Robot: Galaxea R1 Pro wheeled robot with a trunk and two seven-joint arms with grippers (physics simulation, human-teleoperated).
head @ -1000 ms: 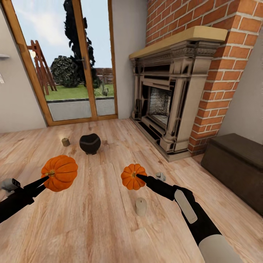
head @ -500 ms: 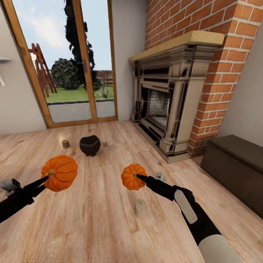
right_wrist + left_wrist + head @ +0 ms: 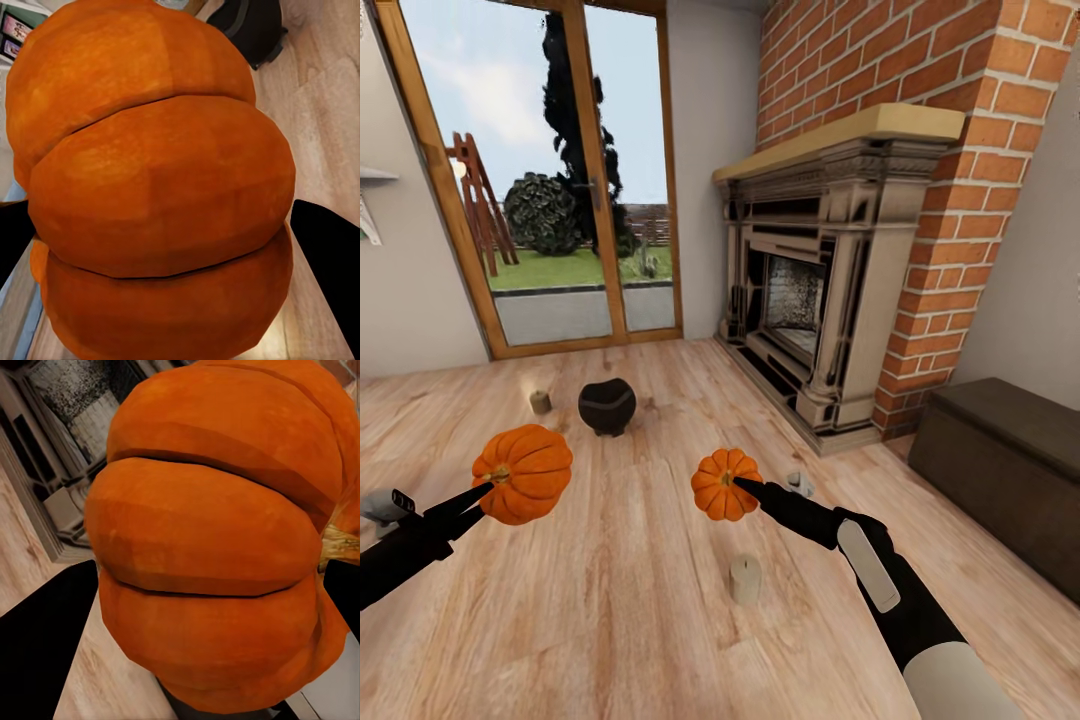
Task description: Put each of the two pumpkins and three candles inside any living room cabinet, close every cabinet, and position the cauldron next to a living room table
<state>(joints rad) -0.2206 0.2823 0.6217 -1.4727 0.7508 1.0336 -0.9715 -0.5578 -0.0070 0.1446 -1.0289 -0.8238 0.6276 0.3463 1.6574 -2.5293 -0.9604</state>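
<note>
Two pumpkins are held off the floor, one per arm: the larger-looking pumpkin (image 3: 523, 487) is clamped at its stem end by the left gripper (image 3: 485, 489), and the smaller-looking pumpkin (image 3: 726, 484) is pinched the same way by the right gripper (image 3: 740, 485) — in each wrist view the orange ribs sit between dark fingers closed against the fruit. The step in hand is judged to be the carry of both pumpkins toward the cabinet (image 3: 1005, 462), the dark-brown unit at the right beside the brick fireplace (image 3: 830, 270); a turn to the right and an opened drawer would be called for next. Left on the plank floor are a candle (image 3: 746, 579) just below the right pumpkin, a second candle (image 3: 540, 402) beside the black cauldron (image 3: 607, 406), and a small grey object (image 3: 800, 484) by the right gripper. Against the earlier frames, cauldron, fireplace and doors are seen slightly lower — the camera has moved, while the held pumpkins have kept their places
</note>
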